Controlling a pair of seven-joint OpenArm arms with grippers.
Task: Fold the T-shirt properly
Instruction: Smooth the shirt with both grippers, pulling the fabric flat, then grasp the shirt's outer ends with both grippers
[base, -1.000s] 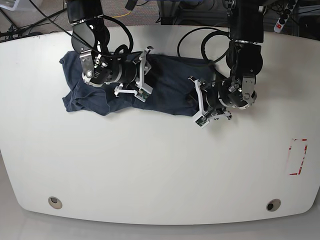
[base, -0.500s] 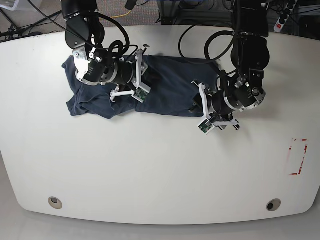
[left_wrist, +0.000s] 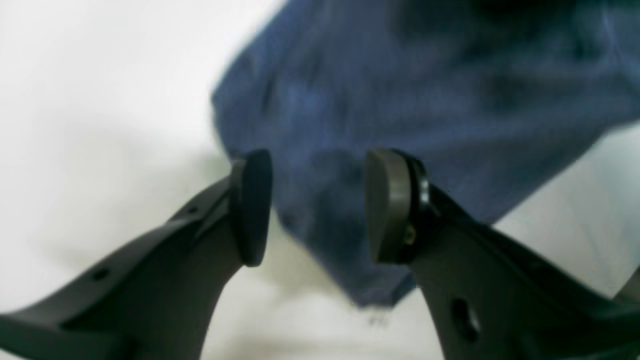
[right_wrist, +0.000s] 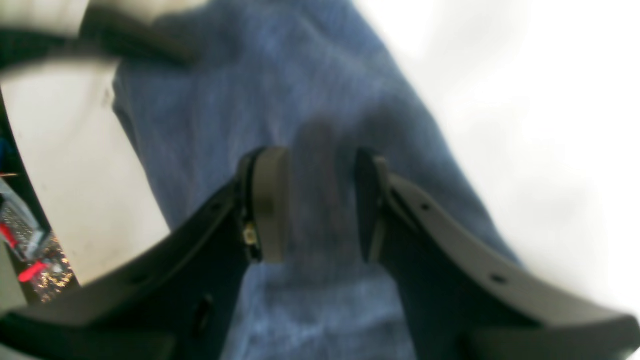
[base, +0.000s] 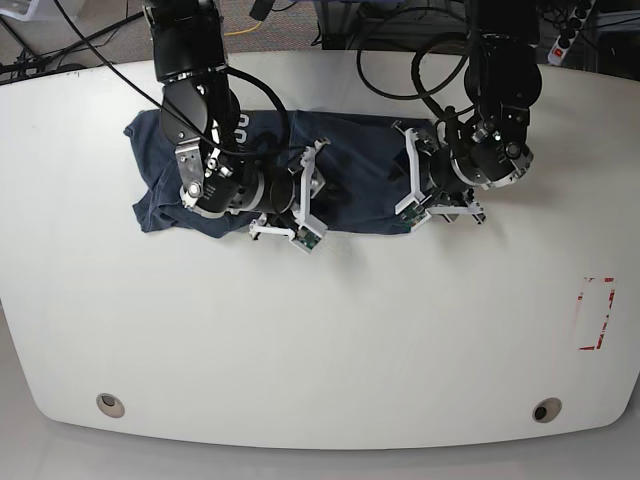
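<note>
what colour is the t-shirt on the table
Dark navy blue, slightly heathered; the T-shirt shows this best in the right wrist view, where the fabric fills the middle of the frame.

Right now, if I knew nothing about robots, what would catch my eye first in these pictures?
The dark blue T-shirt lies rumpled along the far side of the white table. Two black arms hang over it, the right gripper near its middle, the left gripper at its other end, both with jaws apart over the cloth.
</note>
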